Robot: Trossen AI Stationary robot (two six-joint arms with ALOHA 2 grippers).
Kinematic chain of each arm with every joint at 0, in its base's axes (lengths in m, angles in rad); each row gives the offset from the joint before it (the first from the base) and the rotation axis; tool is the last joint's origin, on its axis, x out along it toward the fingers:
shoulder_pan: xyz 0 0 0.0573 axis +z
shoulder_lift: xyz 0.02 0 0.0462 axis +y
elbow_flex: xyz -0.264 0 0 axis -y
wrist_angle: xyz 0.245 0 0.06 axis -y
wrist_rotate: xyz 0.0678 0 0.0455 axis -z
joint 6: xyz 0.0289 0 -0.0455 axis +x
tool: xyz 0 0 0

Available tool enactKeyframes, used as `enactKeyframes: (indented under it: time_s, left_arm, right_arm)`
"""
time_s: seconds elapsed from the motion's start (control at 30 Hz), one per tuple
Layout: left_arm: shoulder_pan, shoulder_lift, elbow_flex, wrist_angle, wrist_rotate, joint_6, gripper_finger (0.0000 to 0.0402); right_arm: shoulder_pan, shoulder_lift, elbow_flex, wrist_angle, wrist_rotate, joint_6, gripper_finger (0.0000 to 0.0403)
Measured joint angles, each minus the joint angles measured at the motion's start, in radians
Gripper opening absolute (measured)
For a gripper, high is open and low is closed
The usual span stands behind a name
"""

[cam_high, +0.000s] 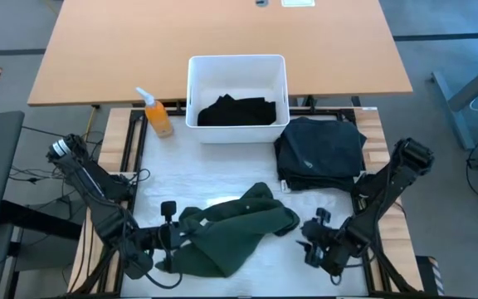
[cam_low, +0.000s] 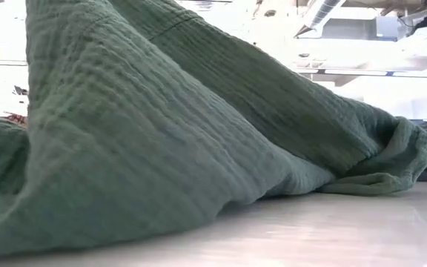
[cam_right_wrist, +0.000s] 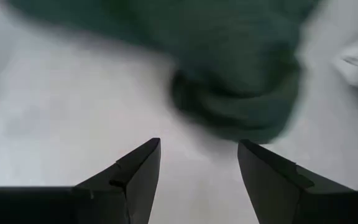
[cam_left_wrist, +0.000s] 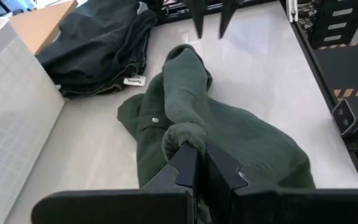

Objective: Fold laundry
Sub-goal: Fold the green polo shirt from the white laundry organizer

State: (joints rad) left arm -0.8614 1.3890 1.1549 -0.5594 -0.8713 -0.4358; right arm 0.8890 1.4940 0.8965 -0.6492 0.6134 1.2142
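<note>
Dark green garment [cam_high: 231, 232] lies crumpled, lower centre of bench [cam_high: 247, 174]. We judge it soft, light, limp; grasp at hem or corner. Left pincer [cam_left_wrist: 194, 163] clamped on green fold. Right pincer [cam_right_wrist: 199, 163] spread, empty, just beside garment.

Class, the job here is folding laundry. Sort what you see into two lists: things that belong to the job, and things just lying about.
Job: green garment, pinched by the left gripper; dark folded pile; black garment; open right gripper; white bin.
Lying about: orange bottle.
</note>
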Motion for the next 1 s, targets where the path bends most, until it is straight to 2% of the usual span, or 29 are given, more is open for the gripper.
enactKeyframes:
  time_s: [0.1,0.2,0.27,0.5,0.6,0.77,0.8,1.0]
  left_arm:
    - [0.0,-0.001,0.0,-0.002,-0.001,0.021,0.0]
    - [0.0,-0.001,0.0,-0.003,-0.001,0.025,0.0]
    - [0.0,-0.001,0.0,-0.004,0.0,0.035,0.0]
    - [0.0,-0.001,0.0,-0.006,0.0,0.036,0.0]
    - [-0.002,-0.001,0.0,-0.008,0.002,0.039,0.0]
    - [-0.003,0.0,0.0,-0.008,0.053,0.041,0.0]
    - [-0.003,0.0,0.0,-0.008,0.055,0.041,0.0]
    - [-0.003,0.0,0.001,-0.003,0.102,0.034,0.0]
  right_arm:
    - [-0.01,0.0,-0.016,-0.035,0.032,0.14,0.0244]
    - [0.0,0.0,-0.042,-0.004,0.114,0.241,0.0244]
    - [-0.002,0.0,-0.069,0.057,0.152,0.26,0.0244]
    - [-0.087,0.0,-0.196,0.307,0.136,0.255,0.0237]
    - [-0.131,0.0,-0.213,0.324,0.051,0.192,0.019]
    - [-0.201,-0.014,-0.204,0.347,-0.099,0.028,0.0031]
    - [-0.213,-0.02,-0.192,0.345,-0.117,-0.011,0.002]
    - [-0.266,-0.095,-0.052,0.213,-0.167,-0.231,0.0015]
